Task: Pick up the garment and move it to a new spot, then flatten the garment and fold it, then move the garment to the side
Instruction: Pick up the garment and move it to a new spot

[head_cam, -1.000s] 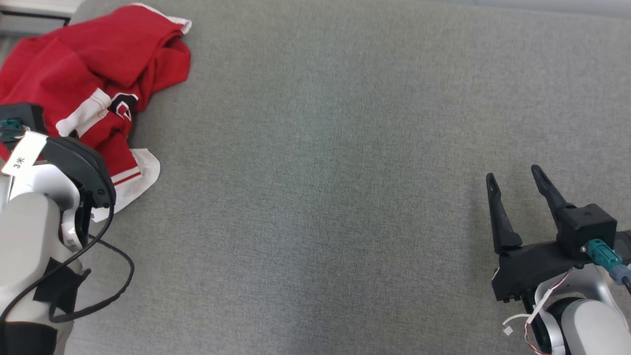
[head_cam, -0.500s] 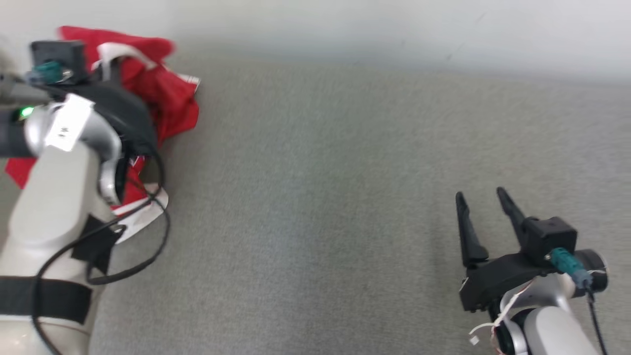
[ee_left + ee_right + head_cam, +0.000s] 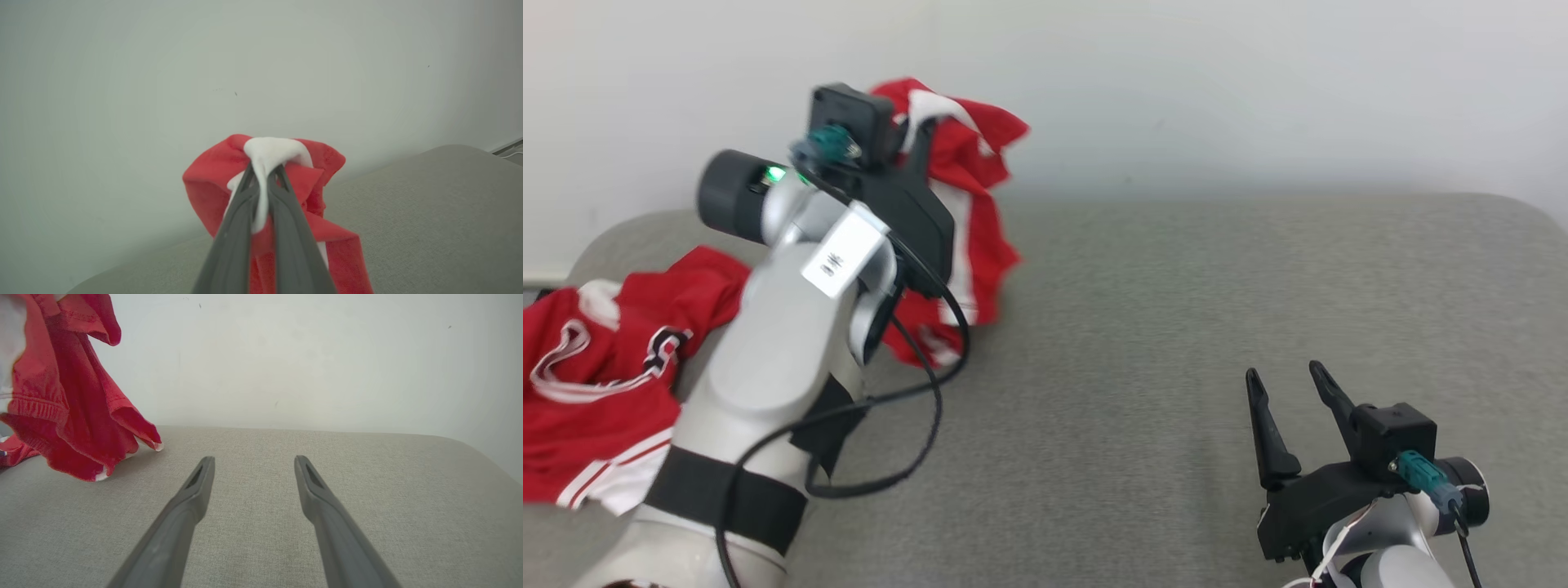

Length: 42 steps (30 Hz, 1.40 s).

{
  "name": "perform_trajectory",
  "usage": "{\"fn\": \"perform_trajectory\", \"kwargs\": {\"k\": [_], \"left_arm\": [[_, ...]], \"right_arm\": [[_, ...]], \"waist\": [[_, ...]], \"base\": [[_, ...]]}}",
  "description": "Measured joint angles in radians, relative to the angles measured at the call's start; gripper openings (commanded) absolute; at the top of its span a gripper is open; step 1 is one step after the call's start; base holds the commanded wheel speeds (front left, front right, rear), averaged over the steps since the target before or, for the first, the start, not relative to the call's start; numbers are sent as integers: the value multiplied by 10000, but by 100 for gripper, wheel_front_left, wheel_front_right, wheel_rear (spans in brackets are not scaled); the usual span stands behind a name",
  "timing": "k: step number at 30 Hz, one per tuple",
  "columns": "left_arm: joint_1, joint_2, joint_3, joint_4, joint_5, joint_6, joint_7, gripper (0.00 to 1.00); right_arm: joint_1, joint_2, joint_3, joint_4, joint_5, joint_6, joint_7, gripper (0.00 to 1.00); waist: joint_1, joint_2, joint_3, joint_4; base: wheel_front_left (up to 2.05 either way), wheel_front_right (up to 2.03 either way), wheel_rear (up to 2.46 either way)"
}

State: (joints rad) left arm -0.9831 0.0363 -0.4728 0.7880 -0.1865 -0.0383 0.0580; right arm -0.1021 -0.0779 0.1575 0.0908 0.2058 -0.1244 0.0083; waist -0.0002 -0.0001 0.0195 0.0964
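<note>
A red garment (image 3: pixel 980 204) with white trim hangs in the air from my left gripper (image 3: pixel 921 124), which is shut on a white-edged fold at its top. Its lower end trails down to the grey padded surface (image 3: pixel 1176 327). The left wrist view has the two fingers pinched together on the white band, with the garment (image 3: pixel 204 183) bunched around my left gripper (image 3: pixel 263 171). My right gripper (image 3: pixel 1282 374) stands open at the lower right, low over the surface, with nothing between its fingers. In the right wrist view the garment (image 3: pixel 69 416) hangs at the far left, well apart from my right gripper (image 3: pixel 254 459).
Another red cloth with white lettering (image 3: pixel 596 367) lies crumpled on the surface at the left, partly behind my left forearm. A pale wall (image 3: pixel 1217 82) rises right behind the surface. The surface's far right corner (image 3: pixel 1527 212) is rounded. A black cable (image 3: pixel 915 441) loops off the left arm.
The head camera has tilted up, so the wall is in view. My left arm has risen and swung right, lifting the garment off the surface. The right gripper stays open.
</note>
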Motion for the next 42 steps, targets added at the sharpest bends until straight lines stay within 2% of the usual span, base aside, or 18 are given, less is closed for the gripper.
{"fn": "perform_trajectory", "kwargs": {"k": [12,16,22,23,24,25,33,38,42], "left_arm": [[1064,-75,-1475,-418,-98,-665,58,0],[1087,-54,-2215,-709,-125,-686,33,0],[1650,-35,-3557,-1218,-874,-673,334,0],[1772,-33,-3695,-1235,-991,-623,362,25],[1862,-29,-3856,-1231,-1060,-546,435,58],[1946,-23,-3986,-1241,-1164,-522,483,100],[2003,-17,-4867,-1430,-2259,-422,775,100],[1915,-17,-4945,-1528,-2800,-385,803,100],[1703,-17,-4640,-1499,-3064,-132,518,100]], "right_arm": [[157,56,128,-12,52,0,-56,100],[154,84,322,4,94,0,-82,100],[133,138,614,13,142,13,-73,100],[120,138,623,19,146,13,-71,100],[105,136,631,21,157,15,-71,100],[99,138,637,23,192,15,-71,100],[100,138,454,25,290,15,-86,100],[111,130,173,21,318,15,-144,100],[119,63,-40,19,374,13,-188,100]], "waist": [[2,0,-581,-1679],[2,0,-665,-2191],[1,0,-709,-2937],[2,0,-703,-3058],[2,0,-694,-3174],[2,0,-680,-3290],[2,0,-440,-3897],[4,1,-315,-3757],[4,1,-300,-3461]], "base": [[0,0,0],[0,0,0],[0,0,0],[0,0,0],[0,0,0],[0,0,0],[0,0,0],[0,0,0],[0,0,0]]}}
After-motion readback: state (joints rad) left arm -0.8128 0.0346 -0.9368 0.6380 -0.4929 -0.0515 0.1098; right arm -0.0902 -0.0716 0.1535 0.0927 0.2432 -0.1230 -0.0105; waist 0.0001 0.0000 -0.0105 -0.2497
